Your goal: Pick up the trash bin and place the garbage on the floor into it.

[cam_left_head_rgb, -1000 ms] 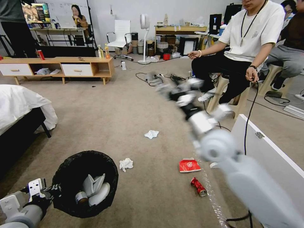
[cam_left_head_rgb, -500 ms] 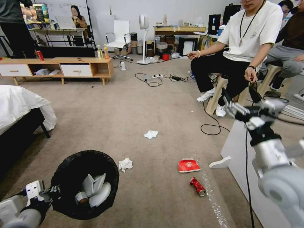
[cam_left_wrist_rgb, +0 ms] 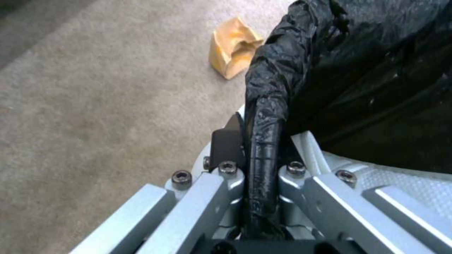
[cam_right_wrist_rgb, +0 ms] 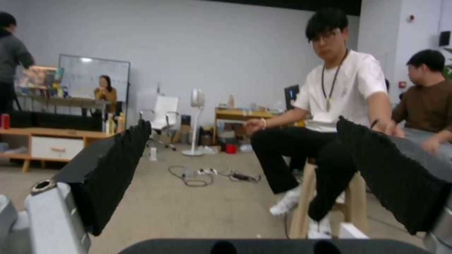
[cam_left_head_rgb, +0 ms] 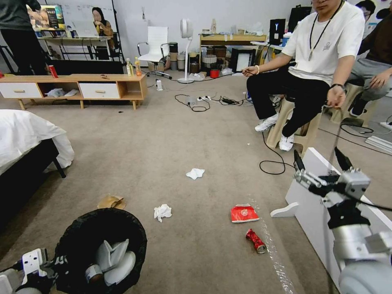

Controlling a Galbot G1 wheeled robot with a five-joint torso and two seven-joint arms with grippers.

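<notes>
The beige carpet floor [cam_left_head_rgb: 163, 134] carries everything, with a white-sheeted bed [cam_left_head_rgb: 24, 134] at the robot's left and a white board [cam_left_head_rgb: 326, 196] lying along its right. Low at the left of the head view sits the trash bin [cam_left_head_rgb: 102, 249], its black liner crinkled over the rim and a few white and grey scraps lying inside it. The left gripper [cam_left_head_rgb: 49, 265] has the bin's rim on its left side; in the left wrist view its fingers [cam_left_wrist_rgb: 226, 144] are closed tight on the bag-covered rim [cam_left_wrist_rgb: 263, 141], one pad outside and the other inside the liner. The right gripper [cam_left_head_rgb: 320, 163] is raised above the white board, well apart from the litter, its two black fingers [cam_right_wrist_rgb: 118, 165] spread wide with nothing between them. A crumpled brown paper bag [cam_left_head_rgb: 111, 201] lies on the carpet just beyond the bin, close to its rim. A flat red snack packet [cam_left_head_rgb: 243, 213] rests near the middle of the floor, with a crushed red can [cam_left_head_rgb: 255, 240] just beside it, closer to the robot. One crumpled white tissue [cam_left_head_rgb: 162, 212] lies between the bin and the packet, and a second tissue [cam_left_head_rgb: 195, 173] sits farther out.
</notes>
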